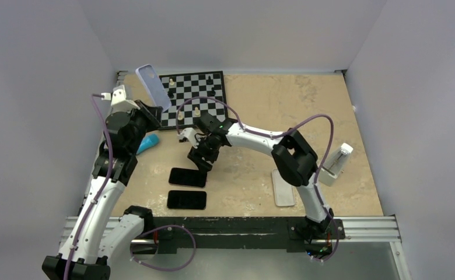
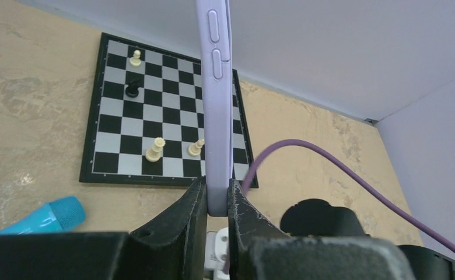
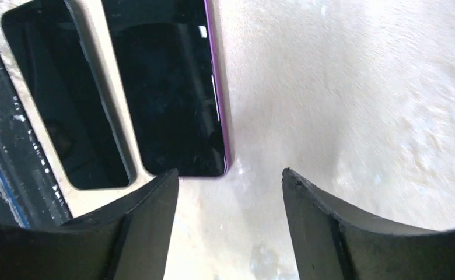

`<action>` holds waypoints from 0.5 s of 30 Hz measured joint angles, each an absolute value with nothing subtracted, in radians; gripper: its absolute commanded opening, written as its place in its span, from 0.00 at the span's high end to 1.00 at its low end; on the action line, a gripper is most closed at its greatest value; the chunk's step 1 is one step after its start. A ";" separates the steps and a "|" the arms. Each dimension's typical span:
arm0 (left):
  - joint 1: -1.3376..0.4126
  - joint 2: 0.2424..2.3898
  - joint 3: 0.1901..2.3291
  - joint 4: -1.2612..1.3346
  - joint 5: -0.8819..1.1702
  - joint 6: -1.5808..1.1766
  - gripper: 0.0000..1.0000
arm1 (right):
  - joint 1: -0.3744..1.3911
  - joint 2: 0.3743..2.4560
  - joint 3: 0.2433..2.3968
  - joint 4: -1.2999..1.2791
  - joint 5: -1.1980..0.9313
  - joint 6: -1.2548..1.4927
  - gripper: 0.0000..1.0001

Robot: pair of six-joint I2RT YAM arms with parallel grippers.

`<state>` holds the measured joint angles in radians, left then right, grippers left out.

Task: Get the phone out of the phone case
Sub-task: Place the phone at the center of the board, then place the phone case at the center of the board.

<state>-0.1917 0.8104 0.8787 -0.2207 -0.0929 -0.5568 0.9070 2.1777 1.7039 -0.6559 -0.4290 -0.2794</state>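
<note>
My left gripper is shut on a lilac phone case, holding it upright above the chessboard's left edge; the left wrist view shows the case edge-on between the jaws. Two black phones lie flat on the table: one with a purple edge, also in the right wrist view, and one nearer the front, also there. My right gripper is open and empty, just beyond the purple-edged phone; its jaws stand apart over bare table.
A chessboard with a few pieces lies at the back. A teal cylinder lies by the left arm. A grey flat case lies front right. A white object stands at the right edge. Purple cables loop over both arms.
</note>
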 measured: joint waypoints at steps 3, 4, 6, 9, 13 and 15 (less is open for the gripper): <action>-0.191 0.821 0.876 -0.178 -0.031 -0.558 1.00 | 0.903 2.040 1.583 -0.561 -0.387 -0.213 0.29; -0.191 0.828 0.875 -0.163 -0.010 -0.557 1.00 | 0.901 1.984 1.544 -0.532 -0.371 -0.185 0.29; -0.190 0.856 0.875 -0.129 0.056 -0.562 1.00 | 0.893 1.872 1.471 -0.467 -0.329 -0.129 0.29; -0.190 0.925 0.874 -0.059 0.179 -0.587 1.00 | 0.851 1.677 1.354 -0.369 -0.264 -0.004 0.29; -0.190 1.036 0.868 0.076 0.371 -0.673 1.00 | 0.698 1.420 1.175 -0.241 -0.223 0.188 0.29; -0.195 1.108 0.861 0.187 0.482 -0.752 1.00 | 0.604 1.292 1.073 -0.192 -0.208 0.290 0.29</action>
<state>-0.1951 1.1076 0.8608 0.1871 0.4820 -0.7521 0.6041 1.2922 1.0733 -0.1921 -0.2085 0.2905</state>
